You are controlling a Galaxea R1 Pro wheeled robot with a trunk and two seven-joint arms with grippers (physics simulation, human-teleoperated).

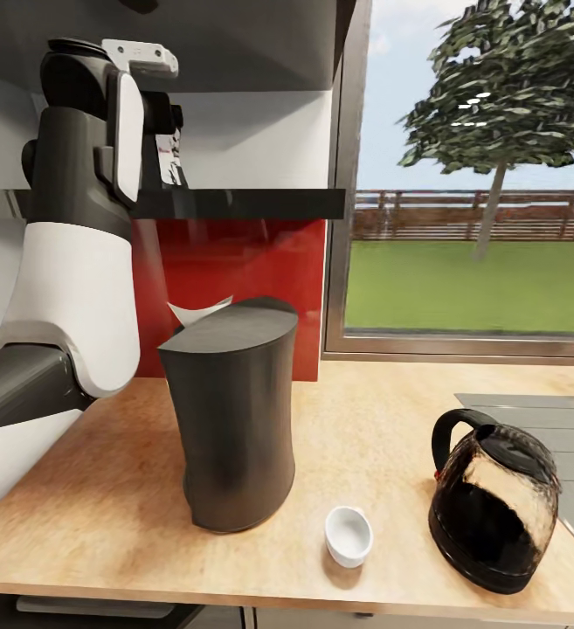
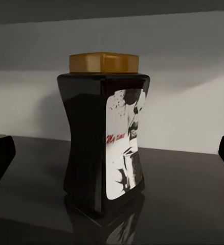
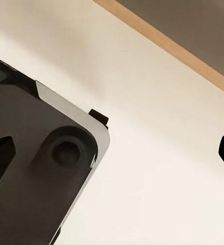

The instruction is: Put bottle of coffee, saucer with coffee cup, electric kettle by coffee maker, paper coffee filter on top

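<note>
The bottle of coffee (image 2: 104, 132), dark with a tan-gold cap and a black-and-white label, stands upright on the kitchen shelf (image 1: 252, 203). My left gripper (image 2: 112, 158) is open, with one finger on either side of the bottle and clear of it. On the kitchen countertop (image 1: 365, 419) stands the coffee maker (image 1: 234, 419). A white edge of the paper coffee filter (image 1: 197, 310) peeks out behind its top. The coffee cup (image 1: 349, 535) sits on the bare counter to the right of the coffee maker, and the electric kettle (image 1: 496, 507) farther right. My right gripper (image 3: 112, 155) is open over pale floor. The saucer is out of view.
My raised left arm (image 1: 77, 262) covers the shelf's left end. A red backsplash (image 1: 234, 262) lies under the shelf and a cabinet hangs above it. A window (image 1: 479, 175) fills the right, with a grey sink panel (image 1: 540, 428) below it.
</note>
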